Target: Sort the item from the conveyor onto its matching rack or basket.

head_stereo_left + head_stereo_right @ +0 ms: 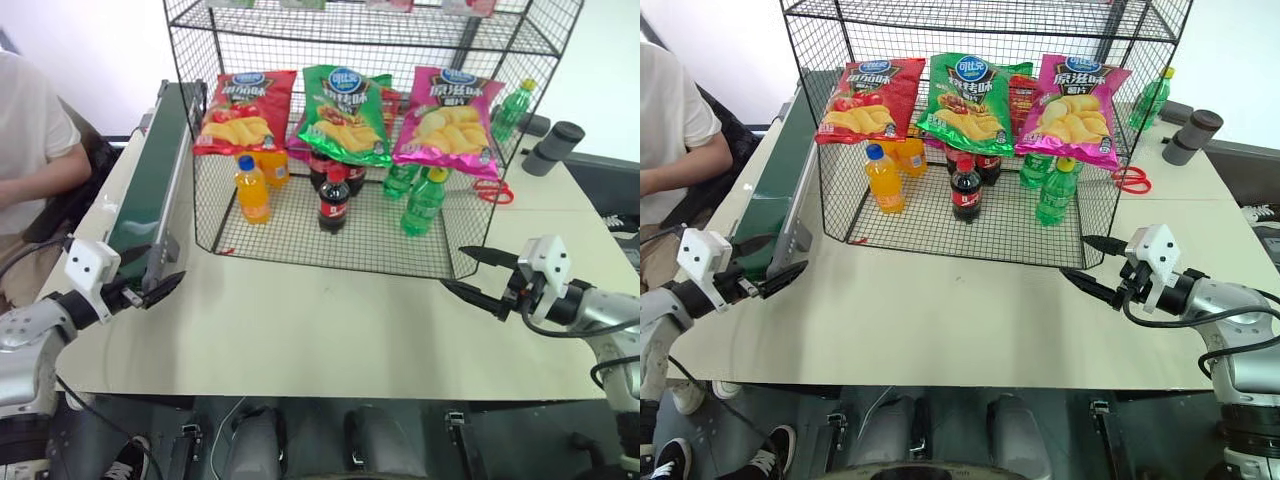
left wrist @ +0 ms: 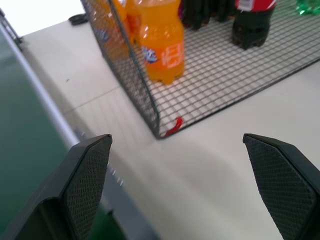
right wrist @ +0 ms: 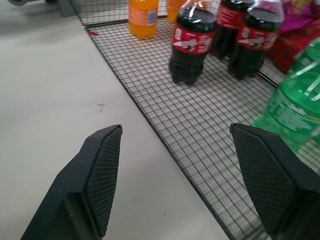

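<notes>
While both grippers, left gripper (image 1: 150,290) and right gripper (image 1: 478,275), hover spread over the beige table (image 1: 320,330), the wire rack (image 1: 360,120) holds green chip bag (image 1: 345,115), soda bottles (image 1: 335,200).

Pale table (image 1: 300,330) bearing the black wire rack (image 1: 370,130) ahead of both open jaws, the green conveyor (image 1: 150,190) just beyond the left jaws, red scissors (image 1: 495,190) and a grey cylinder (image 1: 553,147) past the right jaws.
</notes>
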`<state>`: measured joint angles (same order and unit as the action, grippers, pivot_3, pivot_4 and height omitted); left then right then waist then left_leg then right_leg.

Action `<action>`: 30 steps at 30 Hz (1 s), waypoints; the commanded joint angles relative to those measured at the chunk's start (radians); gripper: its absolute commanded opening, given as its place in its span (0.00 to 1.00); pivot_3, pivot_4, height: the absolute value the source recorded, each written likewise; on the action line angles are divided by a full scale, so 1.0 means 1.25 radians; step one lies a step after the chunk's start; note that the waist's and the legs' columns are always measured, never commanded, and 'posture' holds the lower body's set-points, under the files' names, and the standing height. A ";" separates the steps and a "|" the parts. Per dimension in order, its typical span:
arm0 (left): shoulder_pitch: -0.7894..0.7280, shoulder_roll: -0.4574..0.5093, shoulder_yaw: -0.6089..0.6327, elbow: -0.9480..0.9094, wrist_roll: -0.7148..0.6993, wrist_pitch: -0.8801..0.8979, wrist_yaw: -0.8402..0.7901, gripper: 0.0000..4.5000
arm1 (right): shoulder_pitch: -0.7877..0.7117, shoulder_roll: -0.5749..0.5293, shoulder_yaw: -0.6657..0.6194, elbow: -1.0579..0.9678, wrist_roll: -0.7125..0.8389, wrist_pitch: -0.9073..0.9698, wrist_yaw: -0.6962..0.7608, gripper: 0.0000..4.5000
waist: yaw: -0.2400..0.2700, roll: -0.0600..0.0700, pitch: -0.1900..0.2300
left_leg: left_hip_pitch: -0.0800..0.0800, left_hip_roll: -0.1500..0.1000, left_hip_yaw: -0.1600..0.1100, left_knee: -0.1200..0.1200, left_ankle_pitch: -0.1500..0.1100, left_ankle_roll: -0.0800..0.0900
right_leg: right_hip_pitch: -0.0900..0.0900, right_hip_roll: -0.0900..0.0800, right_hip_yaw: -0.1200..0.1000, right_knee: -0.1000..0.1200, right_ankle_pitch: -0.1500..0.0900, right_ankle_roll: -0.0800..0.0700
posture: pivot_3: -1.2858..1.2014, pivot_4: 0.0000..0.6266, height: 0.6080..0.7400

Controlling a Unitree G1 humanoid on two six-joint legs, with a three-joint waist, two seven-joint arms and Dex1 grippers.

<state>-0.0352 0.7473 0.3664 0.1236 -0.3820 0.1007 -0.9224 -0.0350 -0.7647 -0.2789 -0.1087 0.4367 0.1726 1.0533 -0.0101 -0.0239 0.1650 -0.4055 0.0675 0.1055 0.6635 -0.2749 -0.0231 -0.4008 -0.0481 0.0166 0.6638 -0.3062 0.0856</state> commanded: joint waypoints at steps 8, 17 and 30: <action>0.006 0.005 0.014 -0.081 -0.071 0.063 -0.036 1.00 | -0.007 -0.008 -0.013 0.008 0.001 -0.020 -0.002 0.80 | -0.003 0.000 0.000 | 0.000 0.000 0.000 0.001 0.000 0.000 | 0.000 0.000 0.000 0.000 0.000 0.000 | 0.52 0.24 1.00; -0.022 0.000 0.012 -0.039 -0.045 0.012 -0.020 1.00 | -0.010 -0.008 -0.008 0.017 -0.006 -0.030 0.001 0.80 | -0.003 0.000 0.000 | 0.000 0.000 0.000 0.001 0.000 0.000 | 0.000 0.000 0.000 0.001 0.000 0.000 | 0.52 0.24 1.00; -0.003 -0.006 0.012 -0.051 -0.042 0.008 -0.012 1.00 | -0.015 -0.009 -0.006 0.035 -0.015 -0.042 0.014 0.80 | -0.003 0.000 0.000 | 0.001 0.000 0.000 0.001 0.000 0.000 | 0.000 0.001 0.000 0.001 0.000 0.001 | 0.52 0.24 1.00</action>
<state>-0.0425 0.7391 0.3669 0.0835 -0.4303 0.1254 -0.9415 -0.0411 -0.7645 -0.2779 -0.0570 0.4147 0.1380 1.0674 -0.0138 -0.0239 0.1650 -0.4048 0.0673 0.1061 0.6644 -0.2748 -0.0233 -0.4005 -0.0474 0.0171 0.6646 -0.3058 0.0863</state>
